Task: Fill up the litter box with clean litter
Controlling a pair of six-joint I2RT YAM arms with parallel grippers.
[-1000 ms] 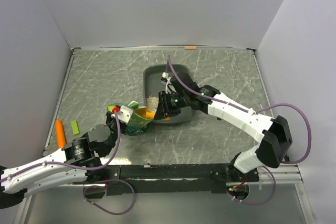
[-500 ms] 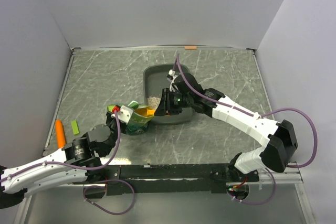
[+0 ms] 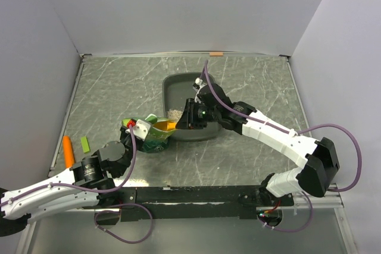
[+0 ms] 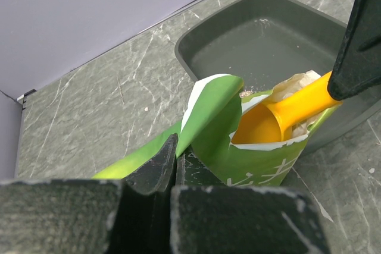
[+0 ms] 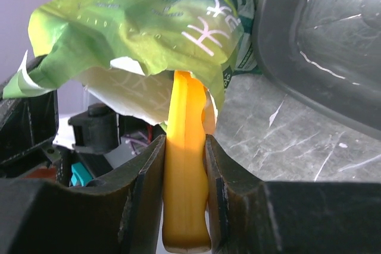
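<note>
The dark grey litter box lies mid-table and also shows in the left wrist view and the right wrist view. A small pile of clean litter sits by the box's near-left rim. A green bag lies against that corner with its mouth toward the box. My left gripper is shut on the bag's edge. My right gripper is shut on the handle of the orange scoop. The scoop's bowl is inside the bag's mouth.
An orange stick-like item and a small green piece lie near the left wall. A strip of orange tape marks the back edge. Walls close off the left, back and right sides.
My right arm's wrist and elbow have shifted slightly, with the gripper tilted more toward the bag. The scoop stays in the bag's mouth. The left arm has not moved.
</note>
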